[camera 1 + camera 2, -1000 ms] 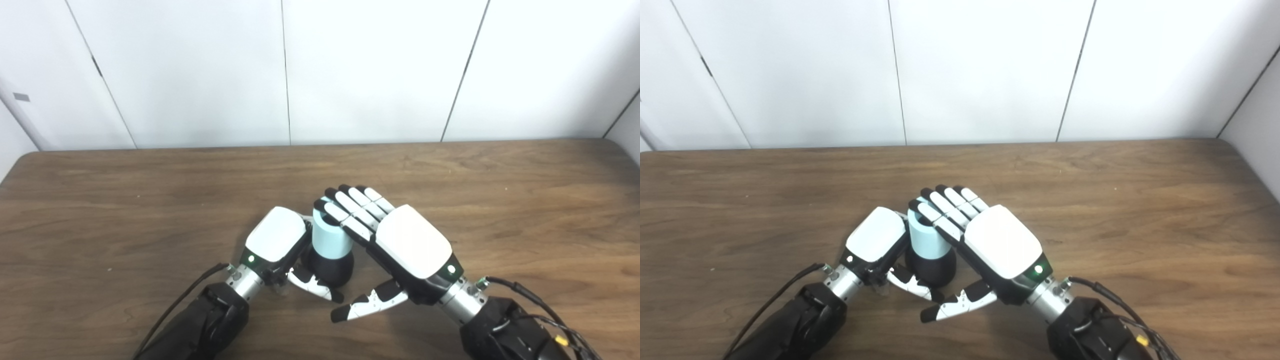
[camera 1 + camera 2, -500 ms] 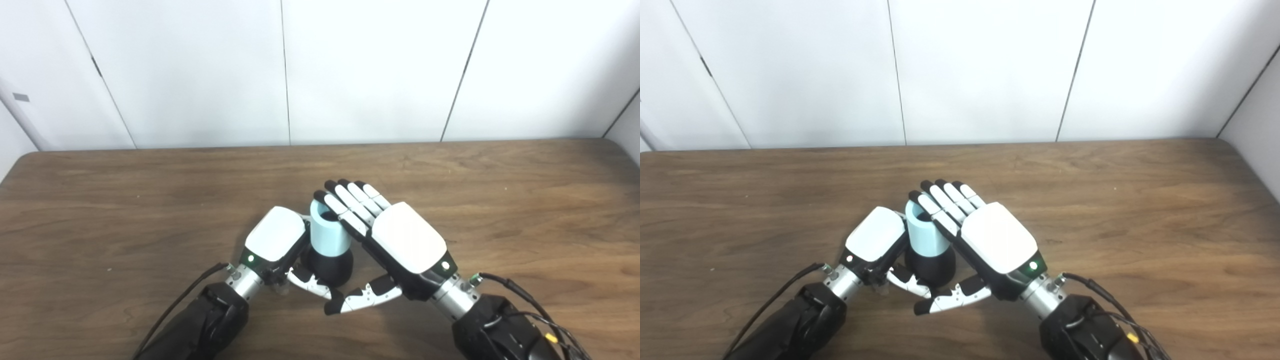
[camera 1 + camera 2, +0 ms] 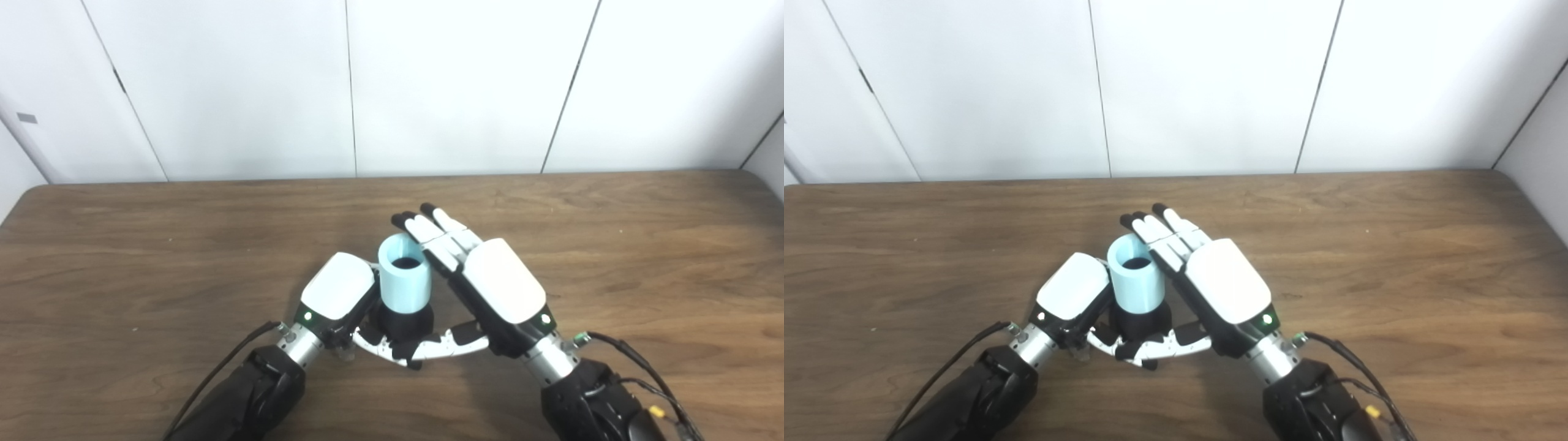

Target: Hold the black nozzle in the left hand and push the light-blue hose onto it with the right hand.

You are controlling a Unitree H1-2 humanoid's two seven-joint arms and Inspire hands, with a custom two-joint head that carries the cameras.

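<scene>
The black nozzle (image 3: 401, 321) stands upright near the table's front middle, and my left hand (image 3: 337, 294) is shut on it from the left. The light-blue hose (image 3: 404, 282), a short wide tube, sits on top of the nozzle with its dark opening facing up. My right hand (image 3: 502, 288) is open, its straight fingers (image 3: 438, 236) lying along the hose's right side and reaching past its rim. The right thumb (image 3: 447, 346) crosses low in front of the nozzle, next to the left thumb. The left hand's fingers are hidden behind the nozzle.
The brown wooden table (image 3: 184, 245) stretches wide to both sides, with a white panelled wall (image 3: 429, 86) behind its far edge. Black cables (image 3: 625, 355) trail from both wrists near the front edge.
My right hand has slid left and turned. Its fingers have come off the hose's top onto its right side, so the opening now shows. The right thumb swung in under the nozzle's front.
</scene>
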